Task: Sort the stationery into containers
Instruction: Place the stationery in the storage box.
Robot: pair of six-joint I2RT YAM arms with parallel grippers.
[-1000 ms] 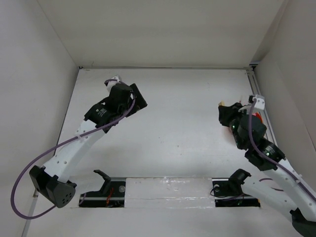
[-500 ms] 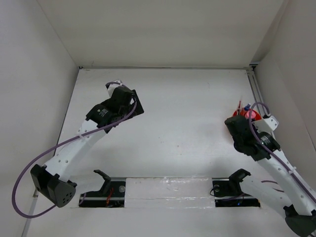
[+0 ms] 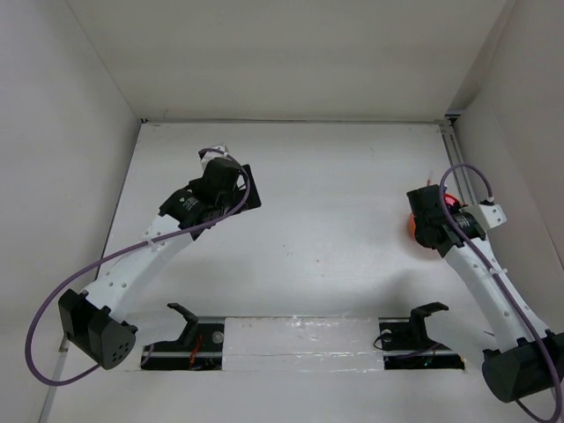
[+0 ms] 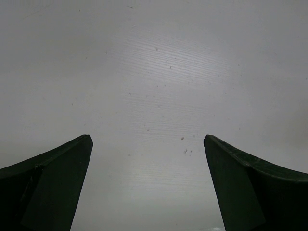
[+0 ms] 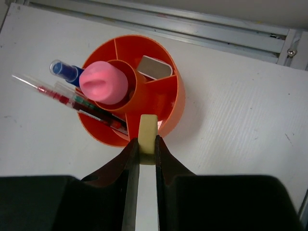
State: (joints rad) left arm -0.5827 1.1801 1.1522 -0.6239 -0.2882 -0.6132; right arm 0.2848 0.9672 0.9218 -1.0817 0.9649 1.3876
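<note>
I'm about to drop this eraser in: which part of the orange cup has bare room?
The right-hand wedge of the cup, between the centre ring and the divider under the pale piece, looks bare; the eraser in the right fingers hangs at its rim. Crowded: the left wedge with pens and blue-capped bottle; the centre, filled by the pink-capped tube.

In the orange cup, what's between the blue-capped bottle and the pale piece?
The pink-capped tube, standing in the round middle compartment of the orange cup, sits between the blue-capped bottle and the pale piece. The right wrist view shows it.
</note>
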